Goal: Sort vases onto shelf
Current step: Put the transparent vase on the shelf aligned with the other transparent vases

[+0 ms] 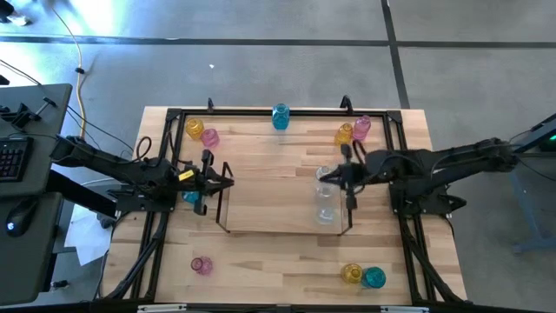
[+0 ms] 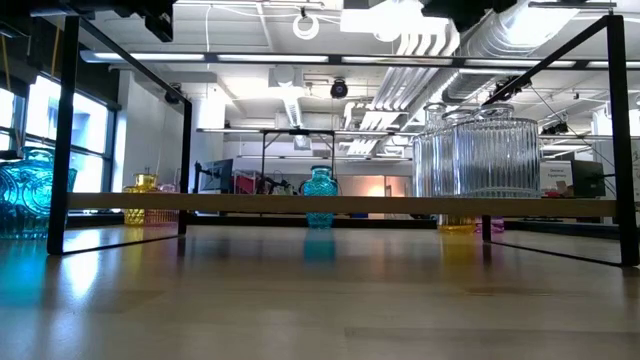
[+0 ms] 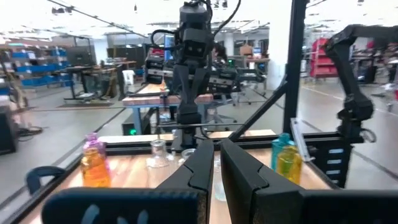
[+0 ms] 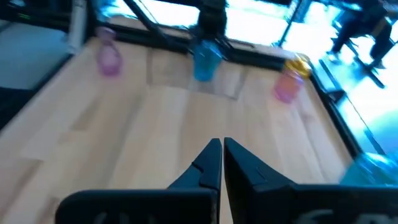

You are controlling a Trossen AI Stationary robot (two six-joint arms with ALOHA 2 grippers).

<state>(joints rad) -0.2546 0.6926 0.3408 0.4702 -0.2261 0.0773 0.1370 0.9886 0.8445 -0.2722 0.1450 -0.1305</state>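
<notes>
A: What sat under everything?
B: A light wooden table (image 1: 287, 252) of butcher-block planks, bordered by a black metal frame (image 1: 287, 113).

A: And off to the side of it?
B: A dark desk (image 1: 30, 130) stood just beside the table, carrying a black keyboard (image 1: 10, 158) and a mouse (image 1: 12, 228). A yellow cable (image 1: 81, 83) trailed over the grey floor (image 1: 261, 61), and some white papers (image 1: 82, 239) lay near the desk's corner.

A: Anything beyond the table?
B: An open workshop. Ceiling ducts (image 2: 440, 45) ran overhead, and blue storage bins (image 3: 37, 65) lined one wall. Other workbenches (image 3: 149, 96) stood well apart, farther back.
</notes>
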